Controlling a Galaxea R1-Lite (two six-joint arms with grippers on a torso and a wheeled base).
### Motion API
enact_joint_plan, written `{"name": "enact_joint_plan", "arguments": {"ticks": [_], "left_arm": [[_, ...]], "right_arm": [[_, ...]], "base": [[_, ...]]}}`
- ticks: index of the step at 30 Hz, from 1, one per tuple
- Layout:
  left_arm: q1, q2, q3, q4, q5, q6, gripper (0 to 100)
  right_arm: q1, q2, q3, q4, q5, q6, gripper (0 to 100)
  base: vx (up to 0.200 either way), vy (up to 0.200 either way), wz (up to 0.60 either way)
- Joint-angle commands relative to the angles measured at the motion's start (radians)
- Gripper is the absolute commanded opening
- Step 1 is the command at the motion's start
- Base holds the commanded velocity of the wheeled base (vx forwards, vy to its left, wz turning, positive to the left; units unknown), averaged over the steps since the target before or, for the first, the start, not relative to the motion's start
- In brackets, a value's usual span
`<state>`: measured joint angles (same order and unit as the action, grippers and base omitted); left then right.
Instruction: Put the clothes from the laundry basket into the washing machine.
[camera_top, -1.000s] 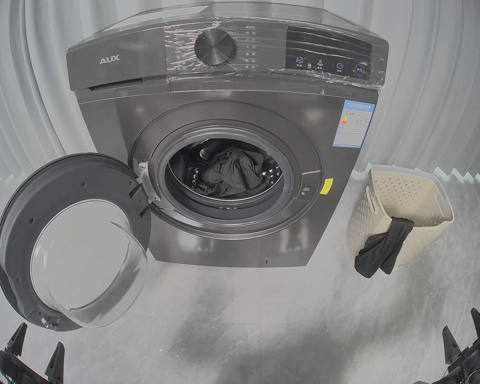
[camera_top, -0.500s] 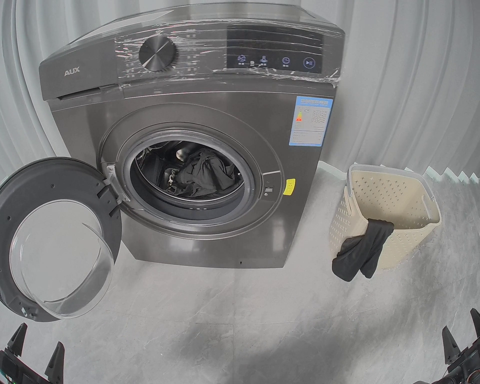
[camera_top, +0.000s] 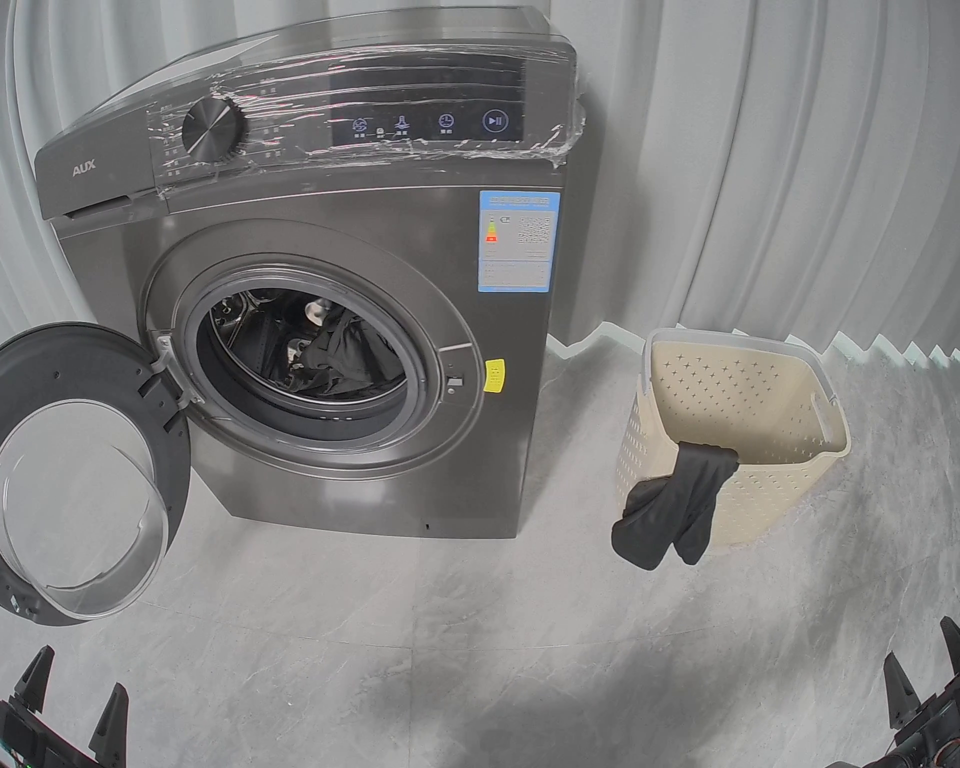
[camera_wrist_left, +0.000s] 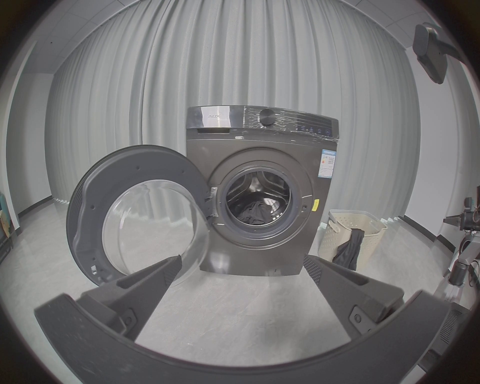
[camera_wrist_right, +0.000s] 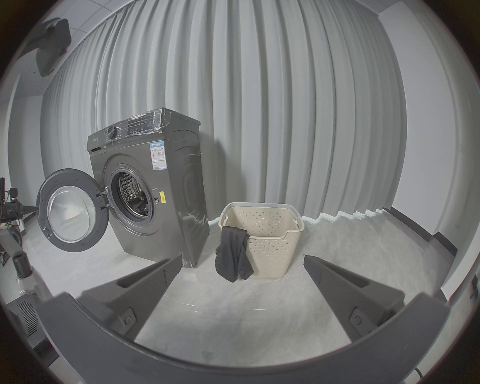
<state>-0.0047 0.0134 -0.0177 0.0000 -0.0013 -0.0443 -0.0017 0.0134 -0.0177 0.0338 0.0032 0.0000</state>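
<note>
Operator: Change since a second ago, please. Did anything get moved?

Observer: Nothing on the floor did. The whole head view has slid: the washing machine (camera_top: 330, 250) now sits further to the left of the picture and the laundry basket (camera_top: 745, 345) nearer the middle. So the camera has turned toward the basket and the things have not shifted. Both grippers sit in the same low corners of that view as before.

Operator: Meaning for the task?

Observer: I'd judge that part of the load is already in. Dark clothes (camera_top: 335, 355) lie in the drum, and the door (camera_top: 85, 470) is swung wide open. The robot looks to be lining up on the basket for the next piece (a reading of the layout, mind, not something seen).

Operator: Hands?

Observer: The left gripper (camera_wrist_left: 241, 260) has its fingers spread wide with nothing between them. The right gripper (camera_wrist_right: 241, 258) is the same, spread and empty. Both are well apart from the basket.

Operator: And the thing to fetch?

Observer: A dark garment (camera_top: 680, 505) is draped over the basket's near rim, toward the corner nearer the machine. Most of it hangs down the outside wall. It looks limp and soft, doubled over itself, with the lower end bunched close to the floor; I cannot tell whether it touches. The basket stands upright on the floor near the machine, on the robot's right of it. The part of the basket's inside that shows is bare perforated wall, and its bottom is hidden.
</note>
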Motion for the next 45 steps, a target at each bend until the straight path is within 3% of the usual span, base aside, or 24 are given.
{"name": "enact_joint_plan", "arguments": {"ticks": [1,18,33,45], "left_arm": [[0.0,-0.013,0.016,0.0,0.0,0.0,100],[0.0,-0.013,0.016,0.0,0.0,0.0,100],[0.0,-0.013,0.016,0.0,0.0,0.001,100],[0.0,-0.013,0.016,0.0,0.0,0.003,100]], "right_arm": [[0.0,-0.007,0.005,0.0,0.0,0.0,100],[-0.003,-0.007,0.005,0.0,0.001,-0.003,100],[0.0,-0.007,0.007,-0.002,0.001,0.003,100],[-0.001,-0.009,0.016,-0.031,-0.002,0.012,100]], "base": [[0.0,-0.2,0.0],[0.0,-0.2,0.0],[0.0,0.0,0.0],[0.0,-0.15,0.0]]}}
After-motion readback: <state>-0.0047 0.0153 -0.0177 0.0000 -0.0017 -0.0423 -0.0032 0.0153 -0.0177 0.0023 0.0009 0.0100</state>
